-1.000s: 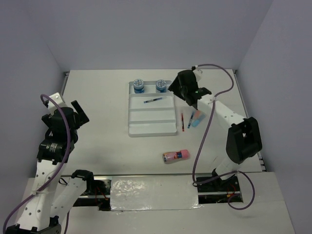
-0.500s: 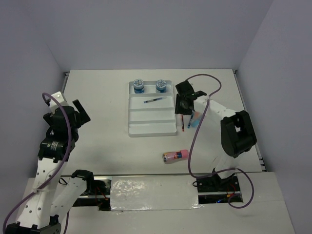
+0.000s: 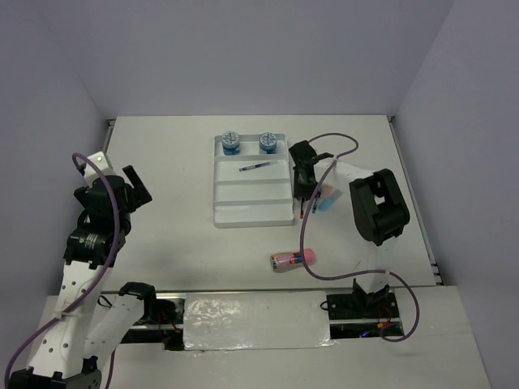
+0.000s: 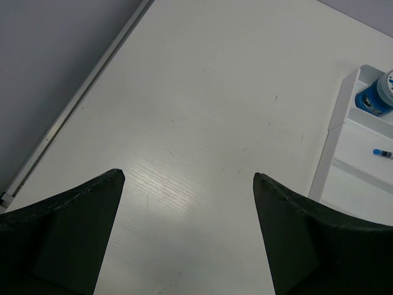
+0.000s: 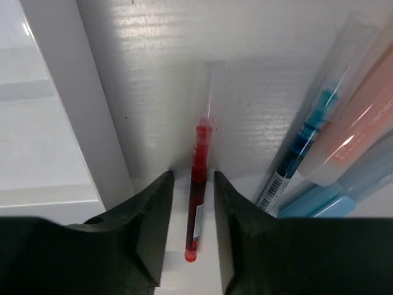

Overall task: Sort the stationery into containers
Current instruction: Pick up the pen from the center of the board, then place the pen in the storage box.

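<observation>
- Right fingers (image 5: 150,227) sit slightly apart, straddling the red pen (image 5: 198,184), with the tray (image 5: 92,141) edge close at the left.
- Left fingers (image 4: 67,233) are wide apart above the table (image 4: 202,123).

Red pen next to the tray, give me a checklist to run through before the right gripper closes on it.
1. Red pen between the right gripper's fingers: ok, it lies along the gap.
2. Jaws open, not pinching: ok, a sliver of table shows each side of the pen.
3. Loose blue pen and orange marker outside the jaws: ok, though the blue pen lies close beside one finger.
4. Tray wall outside the jaws: ok, close beside the other finger.
5. Room in the tray's pen compartment: ok, it holds only the stored blue pen.
6. Left gripper out of the way: ok, open over bare table.
</observation>
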Controlling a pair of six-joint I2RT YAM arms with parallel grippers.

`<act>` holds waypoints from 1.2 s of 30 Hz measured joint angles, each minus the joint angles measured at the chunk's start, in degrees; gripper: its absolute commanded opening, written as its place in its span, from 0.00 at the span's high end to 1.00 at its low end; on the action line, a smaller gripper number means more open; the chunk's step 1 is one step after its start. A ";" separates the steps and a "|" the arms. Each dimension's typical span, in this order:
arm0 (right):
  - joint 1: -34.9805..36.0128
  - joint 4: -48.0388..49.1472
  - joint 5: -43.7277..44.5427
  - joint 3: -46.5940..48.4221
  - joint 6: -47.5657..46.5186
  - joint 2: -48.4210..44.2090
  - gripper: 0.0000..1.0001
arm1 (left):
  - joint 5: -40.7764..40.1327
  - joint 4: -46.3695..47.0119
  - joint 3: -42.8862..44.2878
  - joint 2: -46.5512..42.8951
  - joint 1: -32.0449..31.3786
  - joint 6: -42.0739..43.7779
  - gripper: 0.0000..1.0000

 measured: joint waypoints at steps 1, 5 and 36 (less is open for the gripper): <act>-0.11 -0.02 -0.11 0.39 -0.20 0.46 0.67 | 0.02 0.00 0.00 0.00 0.00 0.00 0.01; -0.42 0.20 -0.68 1.38 -0.94 1.31 0.90 | 0.02 0.04 0.00 0.00 0.00 0.02 0.01; 14.19 24.81 11.17 4.44 58.97 -1.33 0.91 | -0.42 0.28 -0.09 1.92 0.00 0.04 0.01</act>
